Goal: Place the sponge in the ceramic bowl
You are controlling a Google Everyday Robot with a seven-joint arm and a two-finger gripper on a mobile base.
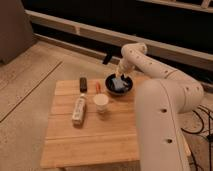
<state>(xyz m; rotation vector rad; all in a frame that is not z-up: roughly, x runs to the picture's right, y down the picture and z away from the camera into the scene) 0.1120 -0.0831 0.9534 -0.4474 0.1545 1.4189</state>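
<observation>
The dark ceramic bowl (128,90) stands at the far right of the wooden table (90,135). The blue sponge (118,83) shows inside it, at the bowl's middle. My gripper (120,73) hangs directly over the sponge, just above the bowl, at the end of the white arm (150,65) that curves in from the right. Whether the gripper touches the sponge cannot be made out.
A white paper cup (101,102) stands just in front of the bowl, to its left. A white bottle (79,110) lies left of the cup. A black bar (83,84) and a small orange item (96,86) lie at the far edge. The robot's white body (165,130) fills the right foreground.
</observation>
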